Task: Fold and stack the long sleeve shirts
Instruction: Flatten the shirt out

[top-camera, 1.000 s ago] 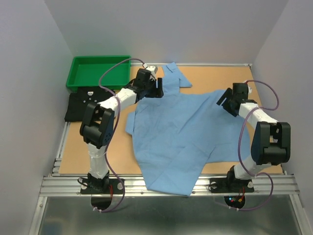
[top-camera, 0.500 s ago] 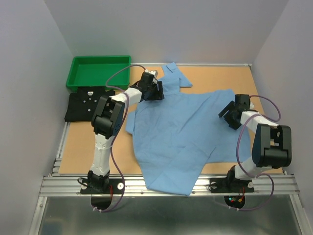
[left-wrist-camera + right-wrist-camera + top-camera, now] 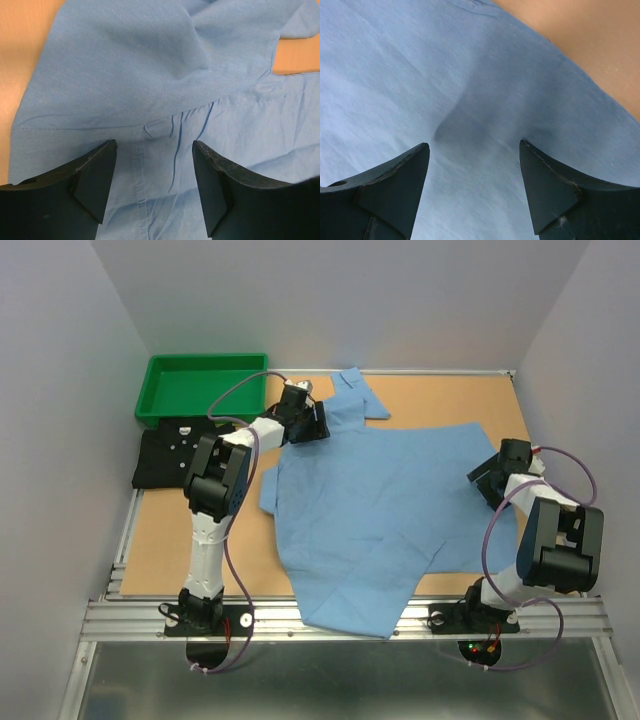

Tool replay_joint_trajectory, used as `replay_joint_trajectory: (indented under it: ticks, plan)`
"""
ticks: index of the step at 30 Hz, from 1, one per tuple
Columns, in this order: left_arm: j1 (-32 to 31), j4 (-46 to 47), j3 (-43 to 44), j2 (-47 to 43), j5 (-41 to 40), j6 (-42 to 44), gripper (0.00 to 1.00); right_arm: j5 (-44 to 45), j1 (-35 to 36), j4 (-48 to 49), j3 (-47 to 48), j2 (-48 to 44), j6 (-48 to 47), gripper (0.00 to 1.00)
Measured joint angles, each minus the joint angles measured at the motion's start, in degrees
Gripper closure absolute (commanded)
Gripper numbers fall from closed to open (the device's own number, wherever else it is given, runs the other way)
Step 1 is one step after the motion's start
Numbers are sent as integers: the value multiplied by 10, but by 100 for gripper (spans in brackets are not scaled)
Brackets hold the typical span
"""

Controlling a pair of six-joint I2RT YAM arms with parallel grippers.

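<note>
The light blue shirt (image 3: 370, 505) lies spread over the middle of the table, one sleeve reaching the far edge and the other hanging over the front rail. The black shirt (image 3: 170, 455) lies folded at the left, in front of the green tray. My left gripper (image 3: 312, 426) is open, low over the blue shirt's upper left part; in the left wrist view (image 3: 154, 160) its fingers straddle a seam and small wrinkles. My right gripper (image 3: 488, 480) is open at the shirt's right edge; in the right wrist view (image 3: 474, 165) its fingers straddle smooth blue cloth.
A green plastic tray (image 3: 155, 400) stands at the back left corner. Grey walls close in the table on three sides. An aluminium rail (image 3: 340, 618) runs along the front edge. Bare wood (image 3: 450, 400) shows at the back right.
My right gripper has moved right and nearer, from the shirt's upper right part to its right edge, and the cloth there lies flatter. My left gripper has shifted slightly at the shirt's upper left.
</note>
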Motion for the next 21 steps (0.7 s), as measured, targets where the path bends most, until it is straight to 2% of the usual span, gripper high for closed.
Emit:
replay_joint_trajectory:
  ticks: [5,9,17,21]
  plan:
    - [-1,-4,0,-5,14,3,19,-20,0,-27,3,-16,-20,22]
    - [-7,-24,-27,-63,22,8,18,-52,13,-49,32,-39,-46,22]
    - [-23,-40,-190,-307,4,11,25,-82,26,-65,39,-96,-55,22]
    - [-24,-41,-298,-350,-7,8,27,-86,26,-72,32,-100,-53,22]
